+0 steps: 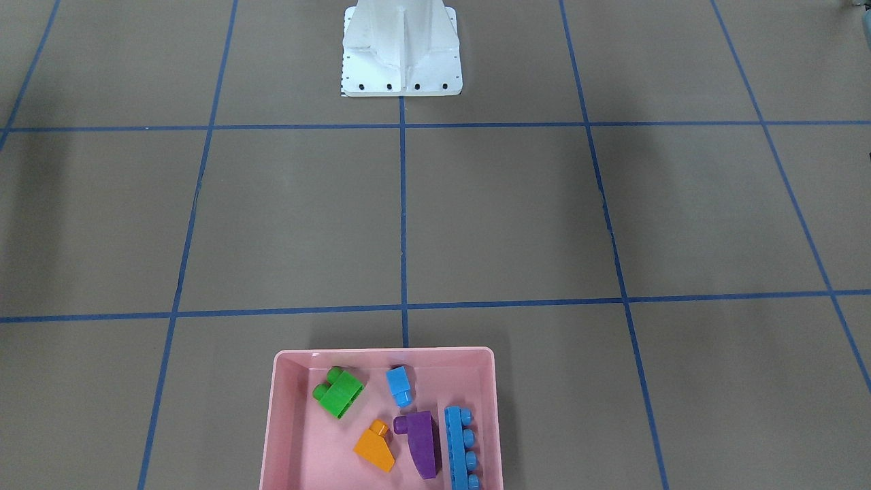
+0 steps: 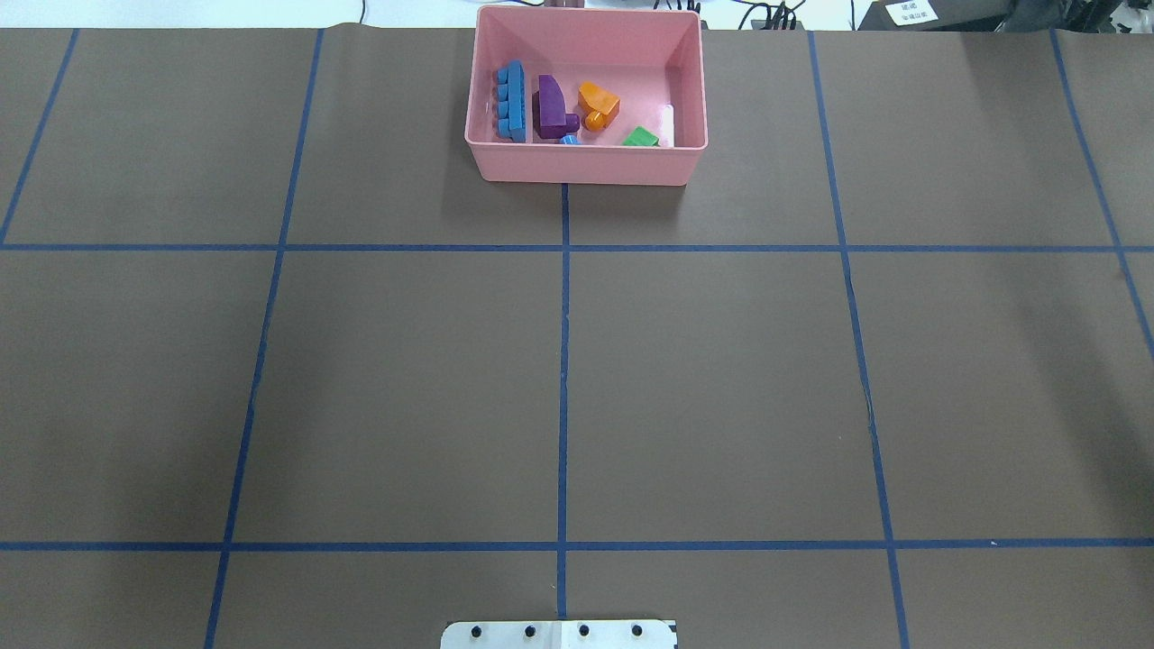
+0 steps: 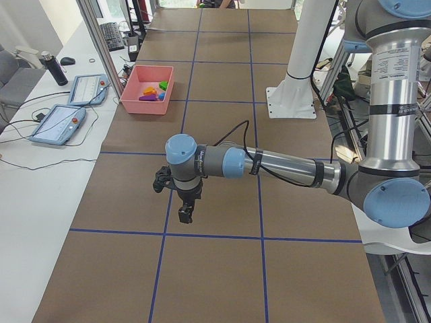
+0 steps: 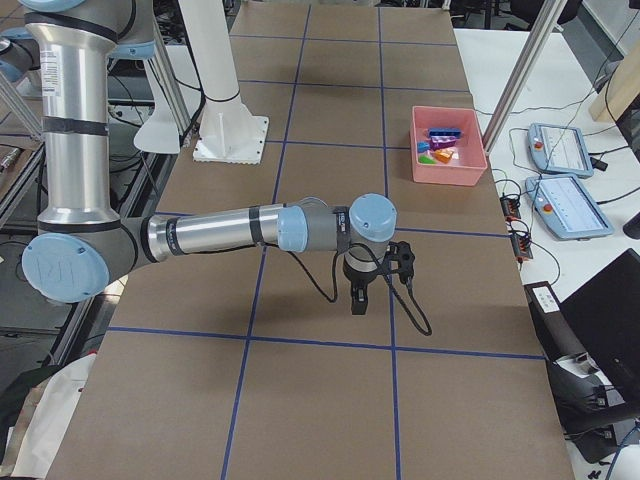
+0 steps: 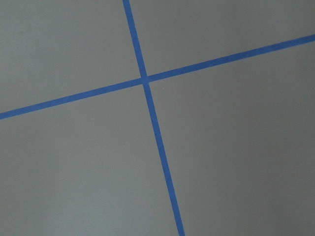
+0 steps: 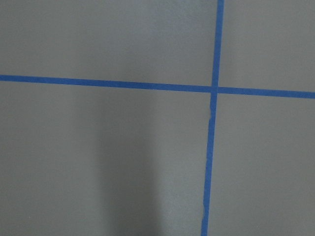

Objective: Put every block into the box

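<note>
Blue tape lines cross on the brown table cover below the left gripper, while two teach pendants and a black bottle sit well apart from it on the white side desk.

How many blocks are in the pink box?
5, all inside the box: long light-blue block along its left wall, purple block beside it, orange block mid-floor, green block and small light-blue block by the robot-side wall. None seen outside it.
</note>
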Available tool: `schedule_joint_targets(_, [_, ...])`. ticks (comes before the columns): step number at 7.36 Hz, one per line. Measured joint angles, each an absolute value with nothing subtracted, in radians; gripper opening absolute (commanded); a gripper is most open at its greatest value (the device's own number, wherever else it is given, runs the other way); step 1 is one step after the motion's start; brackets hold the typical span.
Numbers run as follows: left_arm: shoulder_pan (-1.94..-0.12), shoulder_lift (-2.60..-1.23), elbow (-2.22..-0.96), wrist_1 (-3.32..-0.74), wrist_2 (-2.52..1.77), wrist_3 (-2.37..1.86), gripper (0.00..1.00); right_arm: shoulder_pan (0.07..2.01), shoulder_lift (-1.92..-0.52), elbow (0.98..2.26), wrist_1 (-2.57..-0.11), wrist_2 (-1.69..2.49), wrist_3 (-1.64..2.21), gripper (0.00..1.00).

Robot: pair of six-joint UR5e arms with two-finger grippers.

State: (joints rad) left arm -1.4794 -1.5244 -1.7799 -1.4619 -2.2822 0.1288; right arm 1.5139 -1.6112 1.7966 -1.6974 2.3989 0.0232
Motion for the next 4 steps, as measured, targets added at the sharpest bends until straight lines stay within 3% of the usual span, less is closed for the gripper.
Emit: schedule_joint_targets(4, [-1.48,-1.542,-1.782,-1.456,-2.285,0.125,1.0,1.505,-1.625,1.837,-1.692,2.404,0.03,1.0])
